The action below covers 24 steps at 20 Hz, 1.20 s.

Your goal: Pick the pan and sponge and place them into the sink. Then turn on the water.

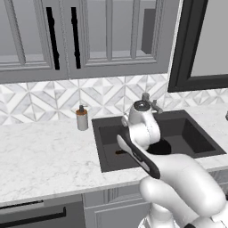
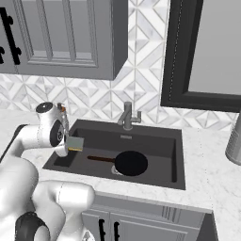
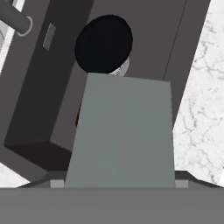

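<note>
Your gripper (image 2: 70,144) is pinching the sponge (image 2: 75,143), holding it in the air over the sink's (image 2: 155,176) left end, its grey-green face looming large in the hand view. The pan (image 2: 131,163) lies on the sink floor near the middle, over the drain, with its handle pointing toward the left wall. The faucet (image 2: 127,116) stands at the sink's back edge, and a soap bottle (image 1: 82,118) sits on the counter (image 1: 44,160) by the sink's back left corner.

Claw (image 2: 69,144) clamped on sponge (image 2: 75,143) above sink (image 2: 155,176) left end, pan (image 2: 131,163) lower right of claw, faucet (image 2: 127,116) beyond.
</note>
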{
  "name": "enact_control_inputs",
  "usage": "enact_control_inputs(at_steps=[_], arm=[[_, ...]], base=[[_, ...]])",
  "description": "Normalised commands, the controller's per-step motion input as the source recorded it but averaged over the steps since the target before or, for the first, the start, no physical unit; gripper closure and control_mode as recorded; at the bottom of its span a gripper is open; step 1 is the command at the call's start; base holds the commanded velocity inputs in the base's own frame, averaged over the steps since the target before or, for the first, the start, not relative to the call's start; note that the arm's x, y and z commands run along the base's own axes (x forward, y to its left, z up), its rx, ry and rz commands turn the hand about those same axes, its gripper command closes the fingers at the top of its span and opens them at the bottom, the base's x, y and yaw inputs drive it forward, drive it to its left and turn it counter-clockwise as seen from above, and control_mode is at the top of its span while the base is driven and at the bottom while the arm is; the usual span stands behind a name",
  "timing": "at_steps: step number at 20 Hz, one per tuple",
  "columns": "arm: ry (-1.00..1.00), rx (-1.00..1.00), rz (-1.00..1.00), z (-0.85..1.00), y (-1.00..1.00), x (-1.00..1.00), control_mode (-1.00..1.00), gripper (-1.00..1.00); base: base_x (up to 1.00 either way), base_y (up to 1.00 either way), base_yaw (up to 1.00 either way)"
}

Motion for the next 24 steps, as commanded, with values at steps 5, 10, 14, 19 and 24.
enact_control_inputs(at_steps=[5, 10, 14, 19, 24], arm=[[0.02, 0.00, 0.01, 0.08, -0.89, 0.37, -1.00, 1.00], [0.26, -0.03, -0.01, -0.18, -0.35, 0.80, -1.00, 1.00], [0.33, -0.11, -0.02, -0.21, -0.01, 0.95, -1.00, 1.00], [0.20, -0.12, -0.02, -0.27, -0.05, 0.80, -1.00, 1.00], [0.03, 0.00, -0.02, -0.53, -0.41, 0.48, -1.00, 1.00]], base=[[0.00, 0.00, 0.00], [0.00, 0.00, 0.00], [0.00, 0.00, 0.00], [0.00, 0.00, 0.00], [0.00, 0.00, 0.00]])
